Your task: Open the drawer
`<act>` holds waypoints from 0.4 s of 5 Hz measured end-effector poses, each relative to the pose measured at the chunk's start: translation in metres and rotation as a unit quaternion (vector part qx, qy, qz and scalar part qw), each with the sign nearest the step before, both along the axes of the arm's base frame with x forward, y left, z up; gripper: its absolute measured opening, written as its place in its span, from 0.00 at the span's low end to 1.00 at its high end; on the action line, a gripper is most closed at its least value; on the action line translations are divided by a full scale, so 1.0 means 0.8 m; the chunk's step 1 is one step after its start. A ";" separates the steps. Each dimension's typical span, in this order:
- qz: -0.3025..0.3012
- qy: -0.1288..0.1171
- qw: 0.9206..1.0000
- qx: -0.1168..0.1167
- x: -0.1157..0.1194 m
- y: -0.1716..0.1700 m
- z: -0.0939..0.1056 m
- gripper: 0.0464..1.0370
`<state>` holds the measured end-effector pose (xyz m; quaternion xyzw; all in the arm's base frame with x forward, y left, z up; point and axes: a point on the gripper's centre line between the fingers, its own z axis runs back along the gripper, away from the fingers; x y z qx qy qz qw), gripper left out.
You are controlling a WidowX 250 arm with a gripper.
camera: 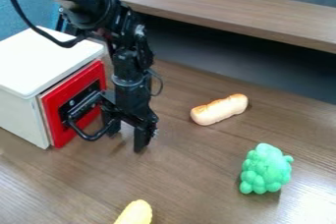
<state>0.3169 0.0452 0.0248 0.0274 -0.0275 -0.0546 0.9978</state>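
In the camera view, my gripper [127, 138] hangs low over the table, just right of the box's red front. It is open, with its two fingers apart. The white box [41, 66] stands at the left, and its red drawer front [60, 136] sits close against the body. A black handle [91, 137] curves out from that front toward the gripper. The handle's right end meets or passes close by the left finger; whether they touch I cannot tell. Part of the drawer front's right side is behind the gripper.
A bread roll toy [220, 109] lies right of the gripper on the wooden table [197, 169]. Green toy grapes [266, 169] are at the lower right, and a yellow object [136, 213] is at the bottom edge. A wooden ledge [230, 12] runs along the back.
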 end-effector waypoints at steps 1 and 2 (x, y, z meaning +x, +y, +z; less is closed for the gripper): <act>-0.034 0.004 0.999 -0.002 0.002 -0.023 0.001 0.96; -0.063 0.007 0.998 -0.006 0.003 -0.041 0.002 0.96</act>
